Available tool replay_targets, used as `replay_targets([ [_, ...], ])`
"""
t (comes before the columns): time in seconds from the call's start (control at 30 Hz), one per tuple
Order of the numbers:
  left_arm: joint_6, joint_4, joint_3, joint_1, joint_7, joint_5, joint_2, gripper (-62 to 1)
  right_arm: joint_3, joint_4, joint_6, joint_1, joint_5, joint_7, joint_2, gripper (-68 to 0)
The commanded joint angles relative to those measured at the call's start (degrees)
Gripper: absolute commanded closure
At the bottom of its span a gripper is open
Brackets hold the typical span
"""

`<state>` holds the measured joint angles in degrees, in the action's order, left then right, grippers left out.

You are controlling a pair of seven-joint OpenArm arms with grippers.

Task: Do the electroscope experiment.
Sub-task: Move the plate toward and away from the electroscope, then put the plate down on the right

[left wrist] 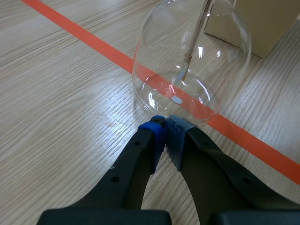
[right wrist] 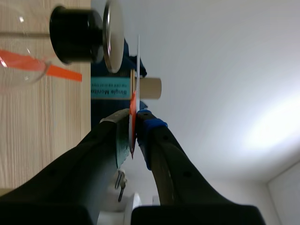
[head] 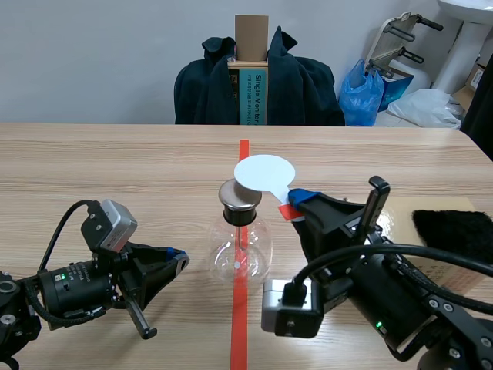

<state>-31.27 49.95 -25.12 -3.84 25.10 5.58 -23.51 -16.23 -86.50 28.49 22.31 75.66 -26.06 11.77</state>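
Items counted: one electroscope [head: 240, 247], one white paddle [head: 264, 171], one black cloth [head: 454, 231].

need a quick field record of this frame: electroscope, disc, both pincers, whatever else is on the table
electroscope: glass flask upright on the orange tape line; metal cap on black stopper
disc: white disc, its red handle clamped in the right pincer; held close to the cap, a slight gap between them
left: left pincer shut on nothing, tips by the flask's base; contact unclear
other: black cloth on a tan cardboard box, beside the right arm
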Motion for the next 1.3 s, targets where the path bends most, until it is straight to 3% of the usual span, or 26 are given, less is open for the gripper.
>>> replay_targets([
  [0.0, 0.1, 0.6, 0.1, -0.7, 0.8, 0.6, 0.0, -2.9, 0.2, -0.8, 0.7, 0.7, -0.1, 1.5, 0.5, -0.8],
  [0.1, 0.1, 0.6, 0.1, -0.7, 0.8, 0.6, 0.0, -2.9, 0.2, -0.9, 2.7, 1.6, -0.1, 5.1, 0.9, -0.8],
  [0.23, 0.1, 0.7, 0.1, -0.6, 0.8, 0.6, 0.0, -2.9, 0.3, -0.9, 7.7, 3.6, -0.2, 8.9, 1.6, -0.8],
  [0.43, 0.0, 0.8, 0.1, -0.6, 0.8, 0.6, -0.5, -2.9, 2.6, -2.2, 13.6, 8.9, -0.2, 11.3, 2.6, -0.8],
  [0.57, 0.0, 5.0, 0.1, 2.0, 0.8, 0.7, -3.3, -2.9, 4.6, -2.6, 14.0, 12.7, -0.2, 13.4, 3.3, -0.8],
  [0.77, -0.2, 18.3, 3.2, 10.9, 0.8, 1.3, -11.4, -2.9, 8.6, -2.5, 13.9, 16.8, -2.9, 15.7, 3.3, -0.8],
  [0.97, -0.2, 32.4, 11.0, 23.8, 0.8, 7.6, -20.2, -4.3, 10.3, -2.5, 13.3, 16.7, -5.3, 18.7, 3.3, -0.8],
  [1.07, -0.2, 38.4, 15.6, 29.9, 0.8, 8.8, -23.4, -18.1, 10.3, -2.3, 11.3, 15.9, -5.4, 20.2, 3.3, -0.8],
  [1.23, -0.2, 44.9, 24.1, 39.7, 0.8, 8.9, -25.4, -57.8, 10.2, -1.2, 5.9, 13.7, -5.4, 20.3, 3.3, -0.8],
  [1.27, -0.2, 45.7, 25.4, 41.4, 1.0, 9.3, -25.4, -62.3, 10.1, -1.0, 5.3, 13.2, -5.4, 20.3, 3.2, -0.9],
])
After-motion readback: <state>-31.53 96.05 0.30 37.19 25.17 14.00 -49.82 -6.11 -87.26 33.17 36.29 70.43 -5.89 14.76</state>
